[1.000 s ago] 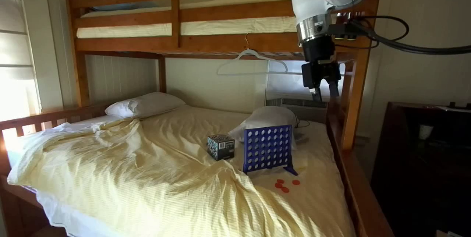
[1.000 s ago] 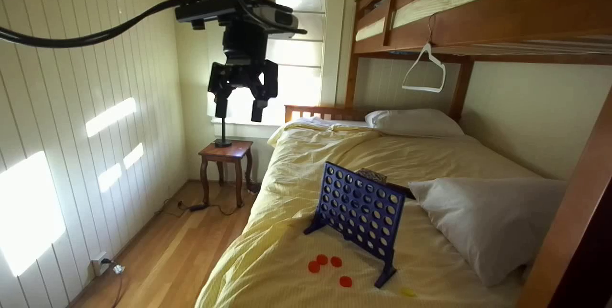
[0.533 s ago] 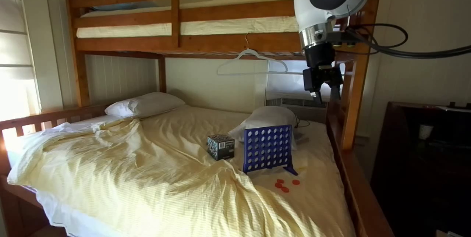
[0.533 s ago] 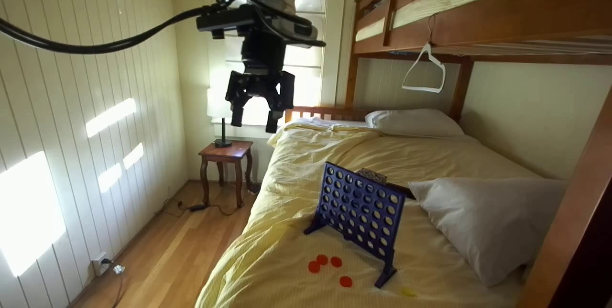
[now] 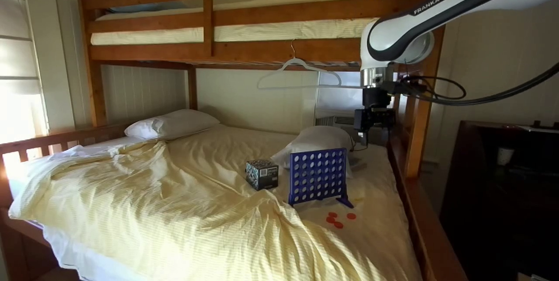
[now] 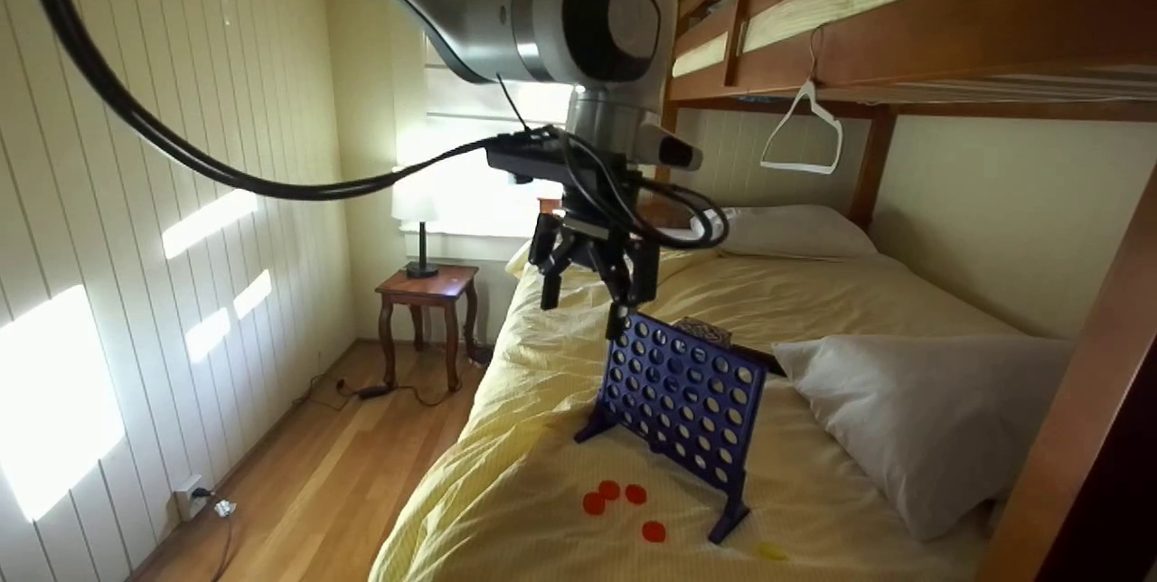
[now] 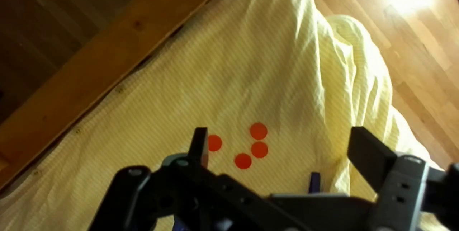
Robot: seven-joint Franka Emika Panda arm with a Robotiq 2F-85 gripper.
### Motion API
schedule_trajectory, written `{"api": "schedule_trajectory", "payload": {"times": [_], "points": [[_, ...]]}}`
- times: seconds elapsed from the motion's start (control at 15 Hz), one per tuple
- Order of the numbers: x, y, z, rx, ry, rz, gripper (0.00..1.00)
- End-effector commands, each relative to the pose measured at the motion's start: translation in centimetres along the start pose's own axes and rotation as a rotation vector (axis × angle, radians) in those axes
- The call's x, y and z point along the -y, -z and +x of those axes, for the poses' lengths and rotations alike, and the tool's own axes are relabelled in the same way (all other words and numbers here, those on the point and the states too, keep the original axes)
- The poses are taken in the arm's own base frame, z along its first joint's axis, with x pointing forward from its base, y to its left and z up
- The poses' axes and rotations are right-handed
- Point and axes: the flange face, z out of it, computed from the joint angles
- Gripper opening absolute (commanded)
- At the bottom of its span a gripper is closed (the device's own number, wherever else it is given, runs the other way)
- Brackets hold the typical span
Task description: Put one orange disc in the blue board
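Observation:
Several flat orange discs lie loose on the yellow sheet, in both exterior views (image 5: 338,224) (image 6: 653,531) and in the wrist view (image 7: 258,131). The blue board (image 5: 322,176) stands upright beside them on the bed, and also shows in an exterior view (image 6: 675,395). In the wrist view only parts of it show, such as a foot (image 7: 315,182). My gripper (image 6: 583,309) is open and empty, fingers pointing down, well above the bed. In the wrist view (image 7: 279,141) the discs appear between the fingers, one partly hidden by the left finger.
A dark patterned box (image 5: 262,174) and a grey pillow (image 6: 931,419) are near the board. A yellow disc (image 6: 772,551) lies by its foot. A wooden bed rail (image 7: 107,51) edges the mattress. The upper bunk with a hanger (image 5: 295,61) is overhead.
My gripper has come down; in an exterior view it has also moved right, towards the board. It stays open. The discs and the board have not moved.

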Motion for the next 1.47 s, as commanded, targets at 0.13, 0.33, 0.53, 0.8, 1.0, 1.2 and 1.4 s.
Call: {"api": "schedule_trajectory", "payload": {"times": [0.13,0.33,0.53,0.8,1.0,1.2,1.4], "points": [[-0.3,-5.4,2.5,-0.108,0.030,0.089,1.00],[-0.1,-5.9,2.5,-0.086,0.034,0.064,1.00],[-0.1,-7.5,3.0,-0.060,0.046,0.065,1.00],[-0.1,-7.4,3.0,-0.061,0.048,0.065,1.00],[0.5,-9.4,3.9,-0.052,0.046,0.059,1.00],[0.5,-10.6,4.8,-0.104,0.053,0.049,1.00],[0.3,-11.7,6.3,-0.179,0.064,0.052,1.00]]}}
